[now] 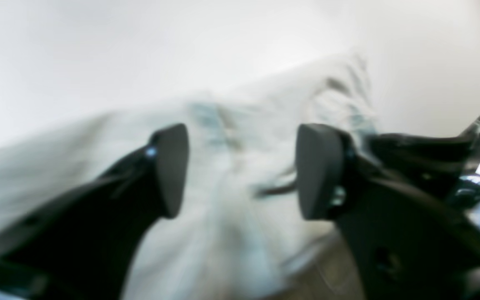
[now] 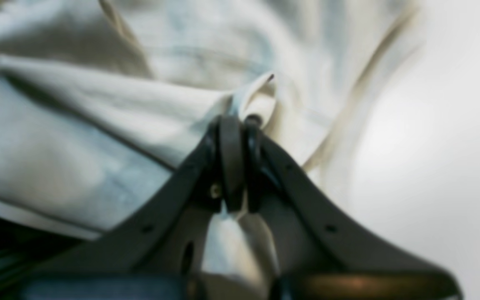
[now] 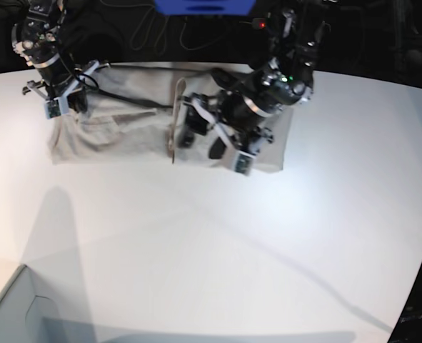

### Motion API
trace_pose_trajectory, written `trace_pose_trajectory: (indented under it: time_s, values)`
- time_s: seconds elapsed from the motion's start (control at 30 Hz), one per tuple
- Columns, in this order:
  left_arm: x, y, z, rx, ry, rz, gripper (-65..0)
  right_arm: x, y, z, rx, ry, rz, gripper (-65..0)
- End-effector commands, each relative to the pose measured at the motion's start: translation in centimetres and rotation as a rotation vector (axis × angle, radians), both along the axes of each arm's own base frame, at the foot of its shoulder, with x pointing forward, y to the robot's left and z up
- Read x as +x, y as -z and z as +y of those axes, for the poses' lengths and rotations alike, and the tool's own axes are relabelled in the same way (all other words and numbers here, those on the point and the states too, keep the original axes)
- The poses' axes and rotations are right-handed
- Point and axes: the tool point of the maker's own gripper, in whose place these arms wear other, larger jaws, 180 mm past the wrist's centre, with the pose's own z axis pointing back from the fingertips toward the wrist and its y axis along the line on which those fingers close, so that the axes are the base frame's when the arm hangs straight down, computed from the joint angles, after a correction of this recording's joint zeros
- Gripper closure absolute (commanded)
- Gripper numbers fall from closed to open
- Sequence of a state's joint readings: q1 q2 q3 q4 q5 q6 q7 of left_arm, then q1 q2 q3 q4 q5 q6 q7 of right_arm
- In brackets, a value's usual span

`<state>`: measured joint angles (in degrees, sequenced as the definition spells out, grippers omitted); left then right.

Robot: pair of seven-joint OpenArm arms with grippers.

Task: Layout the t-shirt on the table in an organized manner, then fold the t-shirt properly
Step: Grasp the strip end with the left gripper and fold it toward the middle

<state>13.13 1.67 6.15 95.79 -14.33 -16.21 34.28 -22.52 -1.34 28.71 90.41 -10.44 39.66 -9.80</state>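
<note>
The left claw (image 1: pixel 242 171) gapes empty above the t-shirt (image 1: pixel 244 125), while the right claw (image 2: pixel 240 125) pinches a fold of it.

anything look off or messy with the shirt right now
Yes. The t-shirt lies rumpled along the far edge of the table, not flat: a fold ridge stands up mid-garment. The right gripper pinches a bunched corner, while the left gripper stands open above wrinkled cloth.
</note>
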Motion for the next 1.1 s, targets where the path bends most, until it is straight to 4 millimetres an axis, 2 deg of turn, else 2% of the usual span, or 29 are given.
trace_pose_trajectory:
  time_s: [0.0,0.07,0.17,0.27,0.37,0.47,0.57,0.7,0.83,0.97,1.07]
  values:
    - [1.3,-0.7,2.1,0.015,-0.058,-0.036,-32.9,0.2,-1.1,-0.1,-0.004,-0.008,-0.037,0.0]
    - [2.0,0.5,6.3,0.059,-0.148,-0.016,-32.0,0.3,-1.8,-0.2,-0.017,-0.014,-0.051,-1.9]
    - [3.4,1.9,11.0,0.096,-0.254,0.014,-32.0,0.2,-2.0,-0.1,-0.020,-0.015,-0.054,-11.7]
    - [4.0,3.6,12.8,0.126,-0.271,0.052,-32.0,-0.6,-1.6,-0.2,-0.020,-0.014,-0.036,-26.6]
    - [4.2,4.0,13.0,0.124,-0.278,0.062,-32.0,-1.7,-1.2,-0.2,-0.022,-0.015,-0.011,-37.7]
    - [4.3,4.0,13.0,0.122,-0.280,0.059,-32.0,-1.9,-1.5,-0.6,-0.031,-0.006,-0.013,-42.7]
    - [4.2,4.1,12.8,0.120,-0.277,0.063,-32.0,-2.0,-1.7,-1.8,-0.044,0.029,-0.016,-43.2]
    - [4.1,4.1,12.9,0.121,-0.278,0.064,-32.0,-0.5,-1.4,-3.1,-0.065,0.092,0.034,-43.2]
    - [3.9,4.2,13.0,0.124,-0.278,0.070,-32.0,0.4,0.1,-5.0,-0.077,0.161,0.169,-43.2]
    - [3.0,4.9,13.2,0.129,-0.279,0.089,-32.0,1.2,1.4,-5.2,-0.049,0.181,0.217,-43.3]
    - [2.9,5.0,13.3,0.131,-0.279,0.092,-32.0,0.9,2.7,-4.8,-0.021,0.179,0.248,-43.3]
